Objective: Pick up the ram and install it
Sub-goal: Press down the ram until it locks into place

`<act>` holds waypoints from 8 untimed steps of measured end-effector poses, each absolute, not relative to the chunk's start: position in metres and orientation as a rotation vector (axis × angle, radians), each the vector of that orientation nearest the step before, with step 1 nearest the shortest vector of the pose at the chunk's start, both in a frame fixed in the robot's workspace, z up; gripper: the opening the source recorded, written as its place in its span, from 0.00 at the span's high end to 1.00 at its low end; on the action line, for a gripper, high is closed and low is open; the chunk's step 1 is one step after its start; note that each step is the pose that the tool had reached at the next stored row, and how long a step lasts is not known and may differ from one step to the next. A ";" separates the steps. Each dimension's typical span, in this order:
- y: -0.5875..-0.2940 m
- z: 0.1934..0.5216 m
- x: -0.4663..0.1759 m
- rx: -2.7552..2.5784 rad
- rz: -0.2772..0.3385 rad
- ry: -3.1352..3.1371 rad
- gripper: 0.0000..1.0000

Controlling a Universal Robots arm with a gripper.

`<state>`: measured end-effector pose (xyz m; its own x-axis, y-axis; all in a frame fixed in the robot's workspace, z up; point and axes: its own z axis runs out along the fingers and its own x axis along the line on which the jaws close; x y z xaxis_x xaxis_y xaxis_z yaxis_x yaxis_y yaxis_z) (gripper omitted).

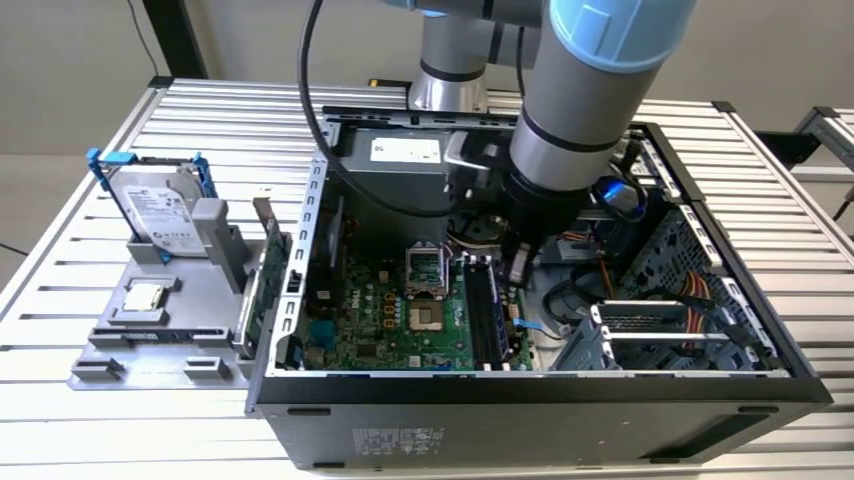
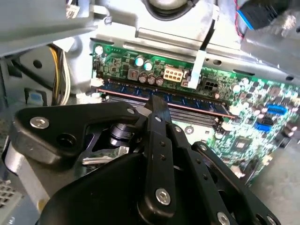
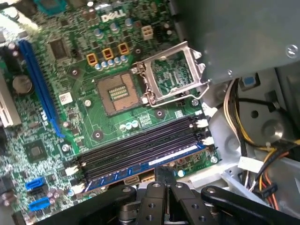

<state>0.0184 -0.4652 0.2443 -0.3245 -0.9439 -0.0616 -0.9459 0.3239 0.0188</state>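
The ram [image 3: 140, 167] is a thin blue stick that sits along the outermost of the black motherboard slots, beside the green board's edge. The second wrist view also shows the ram [image 2: 192, 101], lying flat in its slot with small black chips along it. My gripper [image 3: 161, 174] is shut, its two black fingers pressed together, and the tip comes down onto the stick's top edge near its middle. In the exterior view the gripper [image 1: 518, 262] reaches down into the open computer case [image 1: 534, 385] over the slots, where the ram [image 1: 503, 312] lies.
An open CPU socket [image 3: 171, 75] lies next to the slots. Cable bundles [image 3: 255, 154] and a metal drive cage [image 1: 667, 320] crowd the case on the exterior view's right. Outside the case, a grey fixture [image 1: 147, 335] holds a hard drive [image 1: 163, 205], a processor [image 1: 144, 297] and an upright green card [image 1: 274, 270].
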 end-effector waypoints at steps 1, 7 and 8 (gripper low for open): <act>-0.465 0.244 0.018 -1.826 0.080 2.507 1.00; -0.465 0.242 0.018 -1.961 0.083 2.407 1.00; -0.465 0.241 0.018 -1.983 0.084 2.389 1.00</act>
<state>0.0184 -0.4652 0.2414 -0.1841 -0.9810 -0.0619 -0.9829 0.1832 0.0188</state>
